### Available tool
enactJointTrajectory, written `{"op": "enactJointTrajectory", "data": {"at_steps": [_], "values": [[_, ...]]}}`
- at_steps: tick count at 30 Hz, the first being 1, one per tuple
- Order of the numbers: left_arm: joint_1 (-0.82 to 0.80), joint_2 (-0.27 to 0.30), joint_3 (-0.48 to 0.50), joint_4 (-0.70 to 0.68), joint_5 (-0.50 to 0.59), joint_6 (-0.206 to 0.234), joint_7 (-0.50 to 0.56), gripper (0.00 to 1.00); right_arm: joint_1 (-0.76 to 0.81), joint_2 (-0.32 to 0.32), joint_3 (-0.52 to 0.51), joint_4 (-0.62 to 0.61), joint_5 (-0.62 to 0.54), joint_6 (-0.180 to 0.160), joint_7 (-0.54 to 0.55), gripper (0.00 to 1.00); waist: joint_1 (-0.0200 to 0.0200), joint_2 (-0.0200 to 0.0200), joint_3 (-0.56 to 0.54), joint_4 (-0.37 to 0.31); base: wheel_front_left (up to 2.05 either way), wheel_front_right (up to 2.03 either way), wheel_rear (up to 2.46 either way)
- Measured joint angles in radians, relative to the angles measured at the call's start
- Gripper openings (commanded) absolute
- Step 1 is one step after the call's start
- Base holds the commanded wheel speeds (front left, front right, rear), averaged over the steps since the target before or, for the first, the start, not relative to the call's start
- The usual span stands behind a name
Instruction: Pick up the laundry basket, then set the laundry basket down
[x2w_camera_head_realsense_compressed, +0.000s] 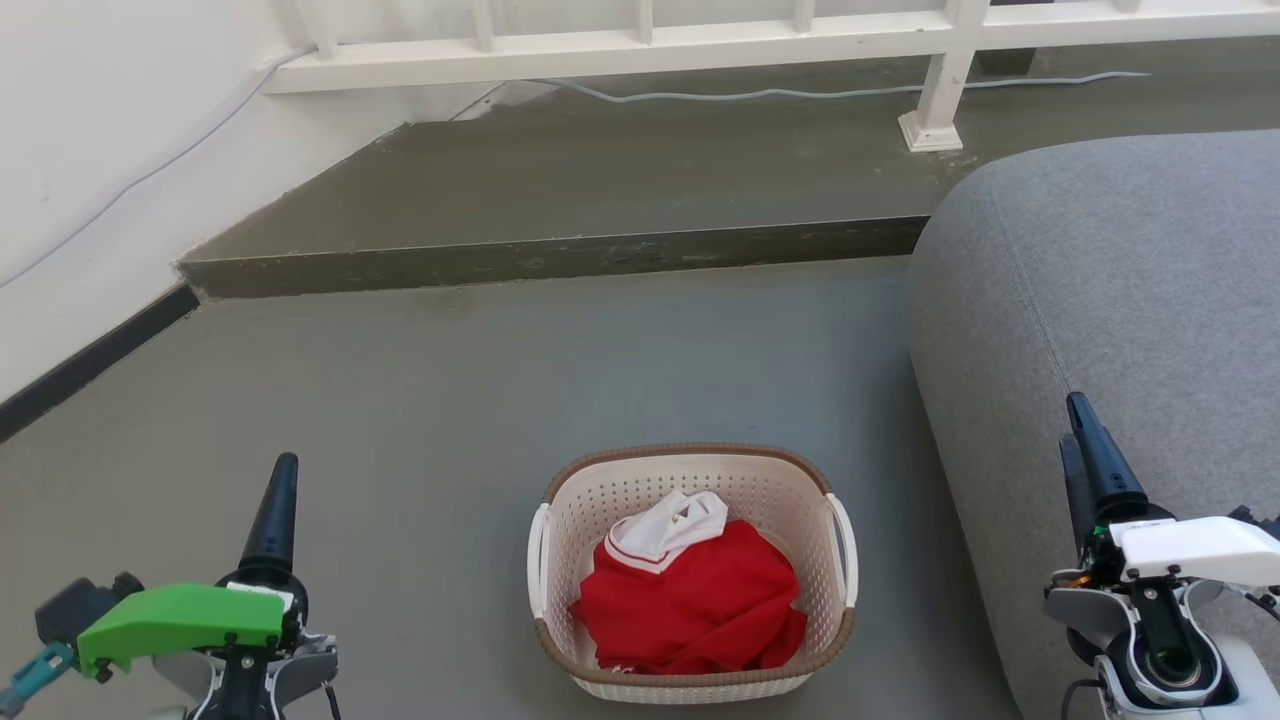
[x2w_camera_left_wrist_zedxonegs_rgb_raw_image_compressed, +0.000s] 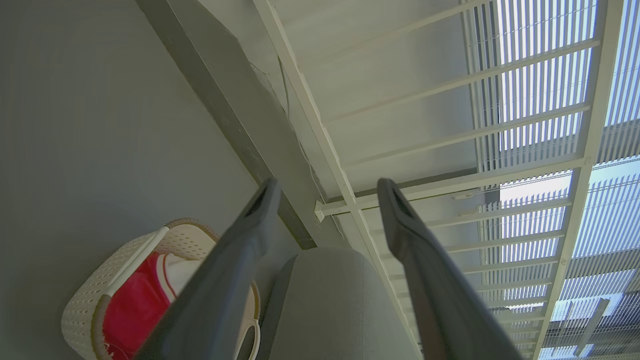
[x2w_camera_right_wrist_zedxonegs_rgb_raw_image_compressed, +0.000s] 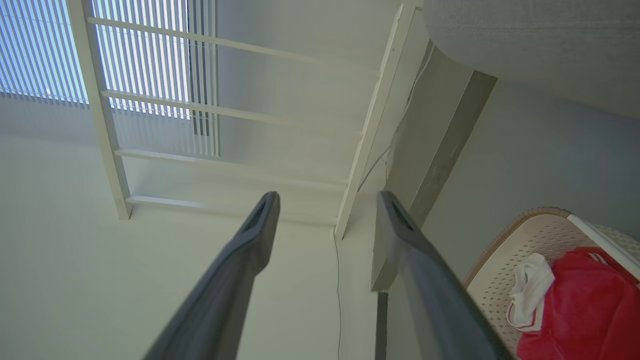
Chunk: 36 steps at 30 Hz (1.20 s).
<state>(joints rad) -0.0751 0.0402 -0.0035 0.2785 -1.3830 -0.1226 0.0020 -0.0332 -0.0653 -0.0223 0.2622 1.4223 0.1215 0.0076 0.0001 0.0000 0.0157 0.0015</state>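
Judging the laundry basket (x2w_camera_head_realsense_compressed: 620, 495) on the floor (x2w_camera_head_realsense_compressed: 450, 400): likely light, stiff plastic, soft clothes (x2w_camera_head_realsense_compressed: 700, 600) inside. Best taken at both white handles (x2w_camera_head_realsense_compressed: 846, 548) with left gripper (x2w_camera_left_wrist_zedxonegs_rgb_raw_image_compressed: 327, 192) and right gripper (x2w_camera_right_wrist_zedxonegs_rgb_raw_image_compressed: 327, 202), now spread, empty.

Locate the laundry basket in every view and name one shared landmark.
Head view: laundry basket at bottom centre, on the floor.
Left wrist view: lower left, partly behind the left gripper.
Right wrist view: lower right corner.
Shared landmark: the raised step with its dark edge.
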Motion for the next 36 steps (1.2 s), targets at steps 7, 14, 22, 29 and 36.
{"op": "enactJointTrajectory", "data": {"at_steps": [7,14,22,29,36], "values": [[-0.005,0.005,-0.012,-0.028,0.176,0.0,-0.036,1.0,-0.007,-0.022,0.061,-0.008,-0.114,0.0,-0.035,1.0,0.0,0.0,0.004,-0.001,0.0,0.0,0.0],[-0.006,0.007,-0.031,-0.032,0.307,0.0,-0.06,1.0,-0.023,-0.031,0.071,-0.015,-0.215,0.0,-0.062,1.0,0.0,0.0,0.008,-0.003,0.0,0.0,0.0],[-0.007,0.007,-0.037,-0.044,0.459,0.01,-0.087,1.0,-0.026,-0.048,0.092,-0.02,-0.355,0.0,-0.091,1.0,0.0,0.0,0.011,-0.006,0.0,0.0,0.0],[-0.008,0.006,-0.06,-0.051,0.581,0.027,-0.111,1.0,-0.042,-0.059,0.113,-0.025,-0.481,0.001,-0.113,1.0,0.0,0.0,0.014,-0.006,0.0,0.0,0.0],[-0.008,0.006,-0.07,-0.059,0.684,0.031,-0.137,1.0,-0.042,-0.061,0.139,-0.023,-0.591,0.001,-0.141,1.0,0.0,0.0,0.016,-0.007,0.0,0.0,0.0]]}}
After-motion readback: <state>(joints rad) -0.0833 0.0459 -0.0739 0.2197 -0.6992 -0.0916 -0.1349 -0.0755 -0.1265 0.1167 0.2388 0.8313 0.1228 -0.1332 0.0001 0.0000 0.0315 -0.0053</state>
